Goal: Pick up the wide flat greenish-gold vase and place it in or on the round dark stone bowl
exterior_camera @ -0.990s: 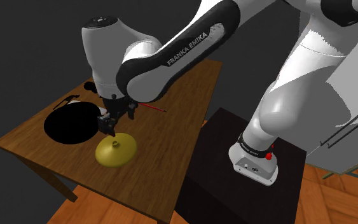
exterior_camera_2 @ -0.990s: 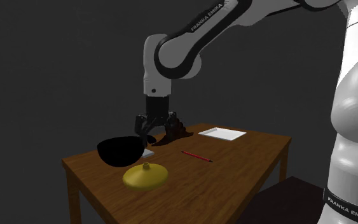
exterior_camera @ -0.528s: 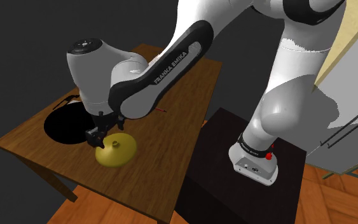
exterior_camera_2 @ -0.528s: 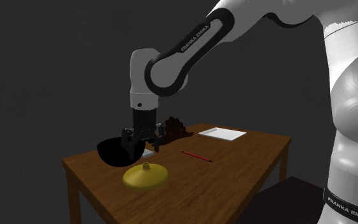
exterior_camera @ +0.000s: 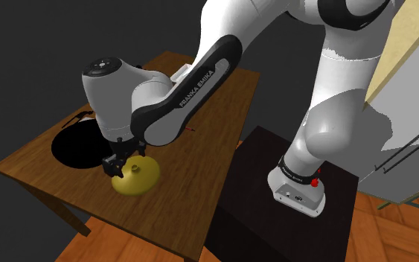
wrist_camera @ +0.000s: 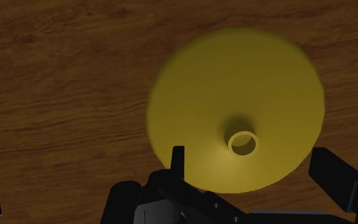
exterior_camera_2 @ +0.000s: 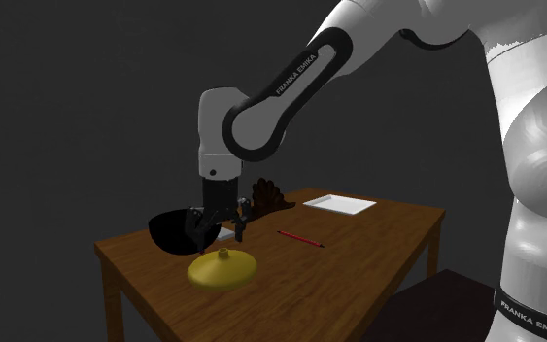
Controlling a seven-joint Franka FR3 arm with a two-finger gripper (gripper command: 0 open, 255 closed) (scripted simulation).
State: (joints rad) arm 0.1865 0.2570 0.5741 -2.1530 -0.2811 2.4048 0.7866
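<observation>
Dark grey walls stand behind a brown wooden table [exterior_camera: 200, 171], and a strip of orange wood floor shows below it in the shoulder view. The white arm [exterior_camera: 200, 67] reaches from its black stand [exterior_camera: 260, 193] over the table and bends down near the short edge that lies lowest in the shoulder view.

The flat greenish-gold vase [exterior_camera: 139, 179] sits upright on the surface close to that edge, a low wide disc with a small ringed neck at its middle. The round black bowl [exterior_camera: 77, 145] is just beside it, toward the table corner at the shoulder view's left; in the second exterior view the bowl [exterior_camera_2: 172, 231] stands behind the vase [exterior_camera_2: 222, 270].

The gripper [exterior_camera: 120, 167] hangs just above the vase, pointing down. In the wrist view its fingers [wrist_camera: 177, 159] stand well apart, with the vase's neck between them and neither finger touching it.

Farther along the table lie a red pencil [exterior_camera_2: 300, 238] near the middle and a white flat pad [exterior_camera_2: 339, 204] near the far edge. A dark brown lumpy object [exterior_camera_2: 271, 194] stands beside the pad; what it is I cannot tell.
</observation>
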